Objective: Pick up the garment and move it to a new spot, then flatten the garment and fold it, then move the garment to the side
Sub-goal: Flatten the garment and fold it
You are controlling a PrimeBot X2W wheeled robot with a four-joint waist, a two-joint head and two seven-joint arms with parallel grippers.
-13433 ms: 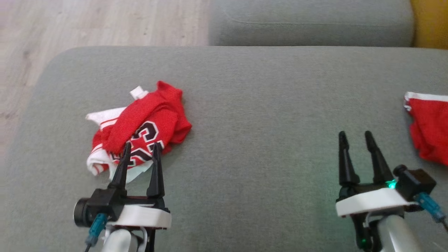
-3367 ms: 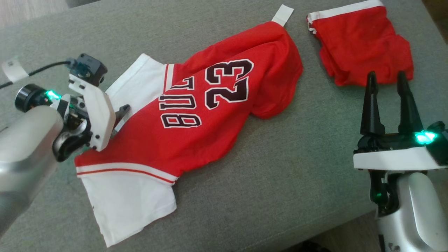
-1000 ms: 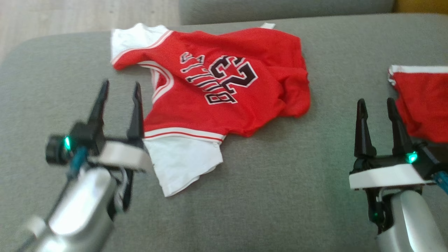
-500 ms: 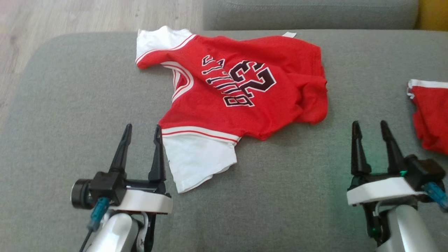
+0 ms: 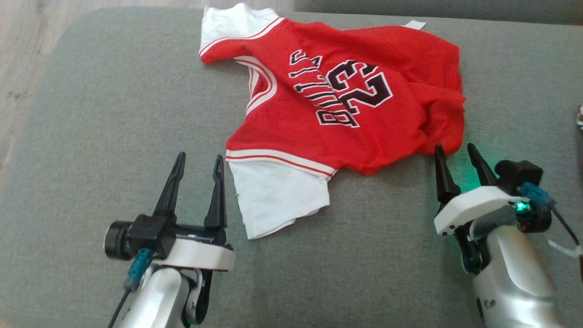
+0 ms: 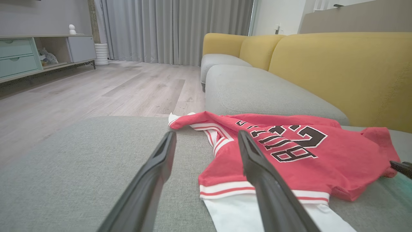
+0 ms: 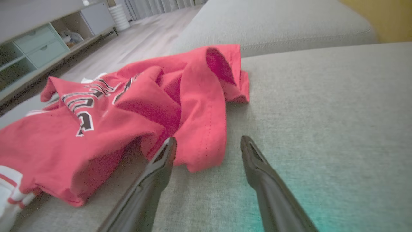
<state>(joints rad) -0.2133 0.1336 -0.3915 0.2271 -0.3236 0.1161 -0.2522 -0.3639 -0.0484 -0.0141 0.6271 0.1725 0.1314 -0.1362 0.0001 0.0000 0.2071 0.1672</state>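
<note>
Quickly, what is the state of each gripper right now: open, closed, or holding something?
Left gripper: open, empty, beside the white sleeve of the red basketball jersey.
Right gripper: open, empty, at the jersey's crumpled red edge.

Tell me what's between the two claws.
The jersey: white sleeve by the left claw, red hem by the right claw. Head view.

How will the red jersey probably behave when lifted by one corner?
The jersey is probably floppy: its hem lies in soft folds in the right wrist view, so it would likely hang and drape. It looks thin, so probably light. Pushed across the fabric cushion, it may bunch rather than slide.
</note>
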